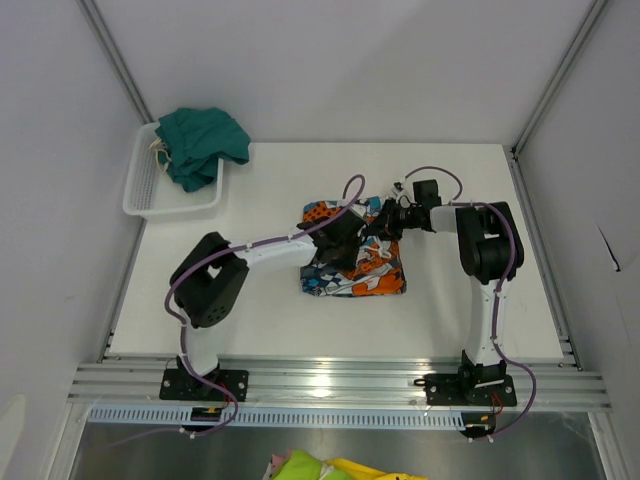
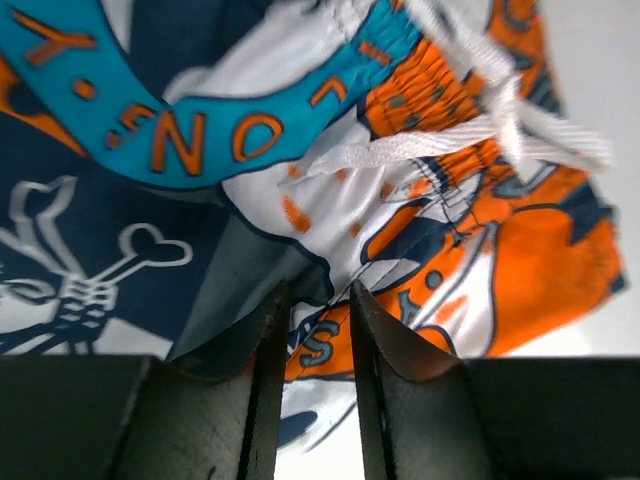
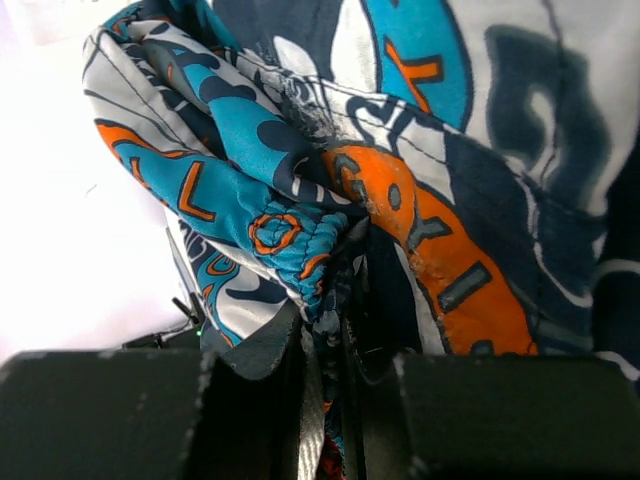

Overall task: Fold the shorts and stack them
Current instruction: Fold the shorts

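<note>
Orange, teal, white and navy patchwork-print shorts [image 1: 365, 275] made of fabric lie bunched at the middle of the flat white table [image 1: 470, 300], with both arms reaching over them. The lower part lies flat in a rough rectangle. The upper part is rumpled under the grippers.

The left gripper [image 1: 345, 238] sits on the upper left of the patchwork-print shorts. In the left wrist view its dark fingers [image 2: 268, 400] stand a narrow gap apart, and orange and white cloth shows in that gap. I cannot tell whether the cloth is pinched or only lies behind the tips. A white drawstring [image 2: 420, 150] trails across the orange waistband just beyond.

The right gripper [image 1: 383, 222] comes in from the right at the top edge of the same shorts. In the right wrist view its jaws are clamped on a gathered fold of the print, with the elastic hem bunched right at the tips. The cloth fans out from the pinch.

The plain dark teal-green shorts [image 1: 200, 140] are crumpled in the white plastic mesh basket [image 1: 160, 195] at the far left corner of the table. They are heaped over its back rim with a bit of cord showing, well apart from both grippers. They are unfolded and not stacked.
</note>
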`<state>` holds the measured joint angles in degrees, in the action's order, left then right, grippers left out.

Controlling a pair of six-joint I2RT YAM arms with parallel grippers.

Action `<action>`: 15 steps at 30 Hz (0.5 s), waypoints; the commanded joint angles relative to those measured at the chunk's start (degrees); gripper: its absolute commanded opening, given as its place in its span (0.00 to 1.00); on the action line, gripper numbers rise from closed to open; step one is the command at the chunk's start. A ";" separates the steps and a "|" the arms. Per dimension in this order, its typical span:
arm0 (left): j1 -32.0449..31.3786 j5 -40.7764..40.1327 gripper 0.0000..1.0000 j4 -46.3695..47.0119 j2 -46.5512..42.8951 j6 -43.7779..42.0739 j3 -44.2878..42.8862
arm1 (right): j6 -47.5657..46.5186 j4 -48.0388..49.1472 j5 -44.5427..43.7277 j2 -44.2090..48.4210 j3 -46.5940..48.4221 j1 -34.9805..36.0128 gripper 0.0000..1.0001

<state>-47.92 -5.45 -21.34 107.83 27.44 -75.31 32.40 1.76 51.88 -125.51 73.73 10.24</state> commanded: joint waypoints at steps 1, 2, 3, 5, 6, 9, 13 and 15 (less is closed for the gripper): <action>-1.29 0.09 0.32 2.45 2.91 1.65 -0.89 | -4.01 -7.12 -6.87 0.88 1.50 -0.57 0.00; -1.99 -0.08 0.32 3.40 3.35 1.91 -0.28 | -4.10 -7.38 -7.66 1.15 1.50 -0.66 0.00; -2.44 -0.26 0.31 4.02 3.52 2.09 0.16 | -4.02 -7.91 -7.76 1.06 1.67 -0.75 0.00; -3.49 -0.26 0.31 4.73 4.05 2.53 1.12 | -3.66 -8.87 -8.89 0.54 2.63 -0.92 0.00; -3.84 -0.87 0.31 4.56 4.40 2.70 1.13 | -3.40 -10.18 -9.77 0.36 2.99 -1.01 0.00; -5.16 -1.31 0.30 5.52 5.63 3.41 2.44 | -3.14 -11.51 -11.97 0.09 3.70 -1.01 0.00; -5.69 -1.23 0.29 6.23 5.73 4.55 3.15 | -3.84 -12.92 -13.56 0.88 4.40 -0.66 0.09; -5.78 -0.70 0.30 6.75 4.94 5.16 3.32 | -4.63 -14.05 -13.47 1.41 5.79 -0.66 0.11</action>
<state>-52.73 -7.38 -15.38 112.75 30.26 -73.14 31.09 -8.36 47.16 -125.25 77.60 10.17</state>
